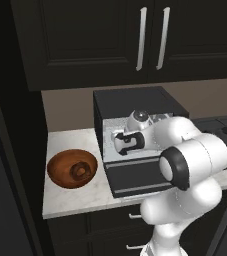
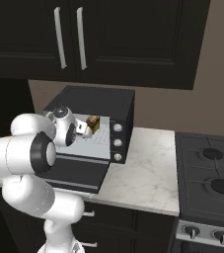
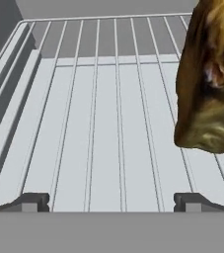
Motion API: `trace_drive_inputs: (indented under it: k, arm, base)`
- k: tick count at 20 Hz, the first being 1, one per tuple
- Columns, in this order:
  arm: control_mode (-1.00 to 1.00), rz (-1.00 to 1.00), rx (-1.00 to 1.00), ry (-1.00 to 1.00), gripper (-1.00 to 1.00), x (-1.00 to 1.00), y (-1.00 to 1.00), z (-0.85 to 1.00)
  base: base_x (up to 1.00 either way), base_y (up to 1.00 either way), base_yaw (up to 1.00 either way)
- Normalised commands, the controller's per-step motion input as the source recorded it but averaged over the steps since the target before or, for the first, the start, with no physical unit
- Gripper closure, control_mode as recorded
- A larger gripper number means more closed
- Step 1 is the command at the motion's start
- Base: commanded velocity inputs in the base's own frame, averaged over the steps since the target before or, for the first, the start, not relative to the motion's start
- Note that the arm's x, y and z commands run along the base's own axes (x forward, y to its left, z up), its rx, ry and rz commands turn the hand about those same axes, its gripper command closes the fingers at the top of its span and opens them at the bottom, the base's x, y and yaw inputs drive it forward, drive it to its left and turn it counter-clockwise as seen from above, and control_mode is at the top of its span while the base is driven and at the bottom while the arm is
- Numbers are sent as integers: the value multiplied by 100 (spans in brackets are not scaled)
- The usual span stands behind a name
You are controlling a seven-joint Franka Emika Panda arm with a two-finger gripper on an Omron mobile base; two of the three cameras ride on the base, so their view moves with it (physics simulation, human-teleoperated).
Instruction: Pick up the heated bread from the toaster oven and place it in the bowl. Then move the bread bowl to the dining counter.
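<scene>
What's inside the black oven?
Inside the toaster oven a chunk of bread sits on the wire rack, with the open gripper reaching in beside it. The arm hides part of the inside.

Arm (image 1: 195,165): glossy white rounded link shells, bulbous at the elbow, with black rings at the joint seams. Wrist end carries a white dome cap with a small dark centre and a black-and-white hand housing. Gripper (image 3: 111,201): two small dark grey, blocky finger tips.

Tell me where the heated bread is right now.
The heated bread sits on the wire rack inside the toaster oven; in the hand view, right of the open gripper.
</scene>
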Motion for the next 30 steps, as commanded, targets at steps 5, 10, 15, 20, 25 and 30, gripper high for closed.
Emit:
trace_drive_inputs:
  k: [5, 10, 15, 20, 25, 30]
  arm:
    - [-100, -1, 0, 22, -100, -32, 0, -10]
    - [-100, -1, 0, 24, -100, -90, 0, -11]
    - [-100, 0, 0, 18, -100, -100, 0, -21]
    - [-100, -1, 0, -7, -100, -96, 0, -9]
    - [-100, -7, 0, -60, -100, -15, 0, 74]
    - [-100, -8, 0, -46, -100, 34, -10, 65]
  base:
    - [0, 0, 0]
    - [0, 0, 0]
    - [0, 0, 0]
    - [0, 0, 0]
    - [0, 0, 0]
    - [0, 0, 0]
